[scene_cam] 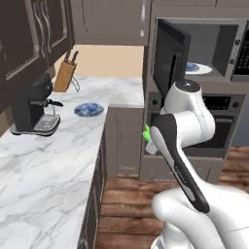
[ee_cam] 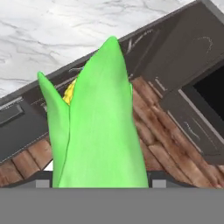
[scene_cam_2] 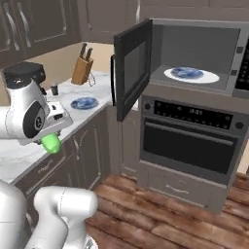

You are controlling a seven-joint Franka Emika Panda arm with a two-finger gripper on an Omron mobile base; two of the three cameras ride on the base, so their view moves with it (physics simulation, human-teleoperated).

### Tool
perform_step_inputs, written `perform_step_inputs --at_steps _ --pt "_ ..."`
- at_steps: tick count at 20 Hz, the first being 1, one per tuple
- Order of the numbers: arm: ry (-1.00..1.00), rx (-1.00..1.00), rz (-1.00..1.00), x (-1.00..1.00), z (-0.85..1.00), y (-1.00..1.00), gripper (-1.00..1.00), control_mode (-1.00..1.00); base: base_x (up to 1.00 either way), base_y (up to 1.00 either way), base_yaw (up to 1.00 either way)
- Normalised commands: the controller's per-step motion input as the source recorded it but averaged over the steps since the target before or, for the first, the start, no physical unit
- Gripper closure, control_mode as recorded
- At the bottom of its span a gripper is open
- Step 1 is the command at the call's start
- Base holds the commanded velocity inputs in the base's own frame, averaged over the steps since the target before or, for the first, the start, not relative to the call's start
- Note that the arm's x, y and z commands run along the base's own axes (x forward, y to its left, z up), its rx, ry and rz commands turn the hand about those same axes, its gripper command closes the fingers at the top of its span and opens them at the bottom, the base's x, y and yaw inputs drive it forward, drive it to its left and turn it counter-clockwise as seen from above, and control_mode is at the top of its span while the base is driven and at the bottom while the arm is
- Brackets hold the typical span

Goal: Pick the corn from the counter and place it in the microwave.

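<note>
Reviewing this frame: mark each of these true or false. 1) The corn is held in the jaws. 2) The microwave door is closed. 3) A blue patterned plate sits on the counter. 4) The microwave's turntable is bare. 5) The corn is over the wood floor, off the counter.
1) True: the corn sits in the gripper.
2) False: the microwave door stands open.
3) True: a blue plate lies on the counter.
4) False: a blue item rests on the turntable.
5) True: the hand view shows the floor behind it.
</note>
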Motion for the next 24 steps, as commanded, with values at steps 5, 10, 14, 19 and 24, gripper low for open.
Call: perform_step_inputs --at_steps 5,10,14,19,24 --pt "0.0 0.0 0.0 0.0 0.0 0.0 1.0 1.0 -0.22 -0.27 -0.72" --pt "0.0 0.0 0.0 0.0 0.0 0.0 1.0 1.0 0.24 -0.84 -0.59" --pt "0.0 0.0 0.0 0.0 0.0 0.0 1.0 1.0 0.61 -0.75 -0.17" --pt "0.0 0.0 0.0 0.0 0.0 0.0 1.0 1.0 0.9 -0.28 0.13" --pt "0.0 0.0 0.0 0.0 0.0 0.0 1.0 1.0 0.75 -0.04 0.44"
